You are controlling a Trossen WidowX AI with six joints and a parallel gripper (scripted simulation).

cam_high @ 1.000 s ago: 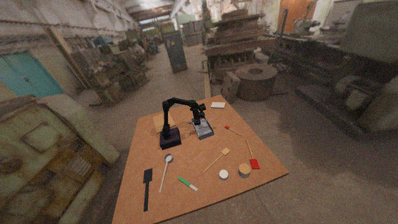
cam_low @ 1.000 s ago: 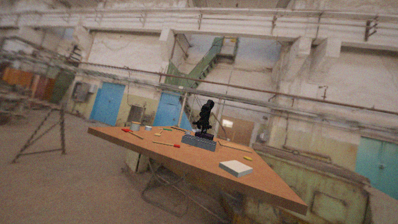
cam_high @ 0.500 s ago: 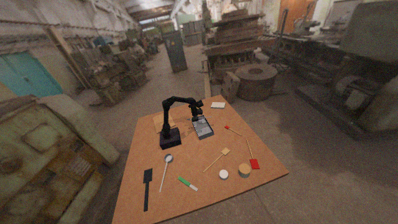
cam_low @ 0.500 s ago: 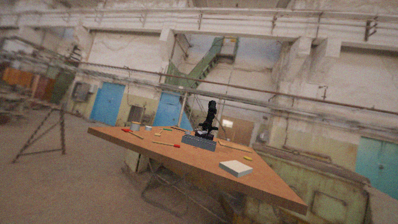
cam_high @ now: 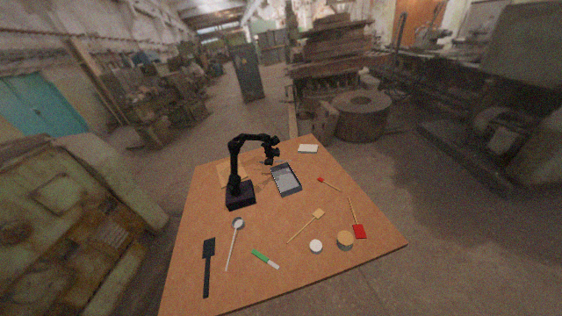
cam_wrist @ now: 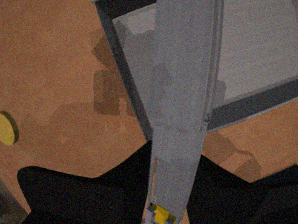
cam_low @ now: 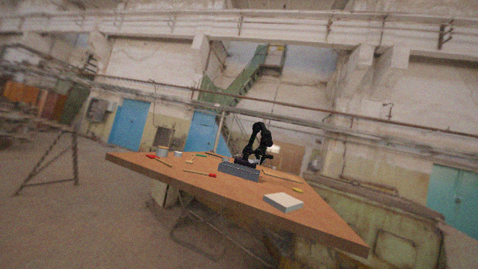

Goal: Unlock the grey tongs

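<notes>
My gripper [cam_high: 270,159] [cam_low: 262,155] [cam_wrist: 165,147] is shut on the grey tongs [cam_wrist: 181,90] near their hinge end, where a yellow lock piece [cam_wrist: 161,216] shows. It holds them in the air above the far end of the dark roasting tin [cam_high: 286,179] [cam_low: 239,171] [cam_wrist: 119,43]. In the wrist view the tongs' arms lie together as one strip, with the tips pointing away from the camera over the tin's corner. In the top and exterior views the tongs are too small to make out. The wooden board [cam_high: 223,172] [cam_low: 282,176] lies flat on the table behind the arm's base [cam_high: 240,197].
A white block [cam_high: 307,148] [cam_low: 284,202] lies beyond the tin. A small yellow piece [cam_low: 297,190] [cam_wrist: 7,128] lies on the table near the board. A red-tipped stick [cam_high: 328,184], spatulas [cam_high: 356,221], a ladle [cam_high: 234,239], a marker [cam_high: 264,258] and two pucks [cam_high: 315,246] lie toward the front.
</notes>
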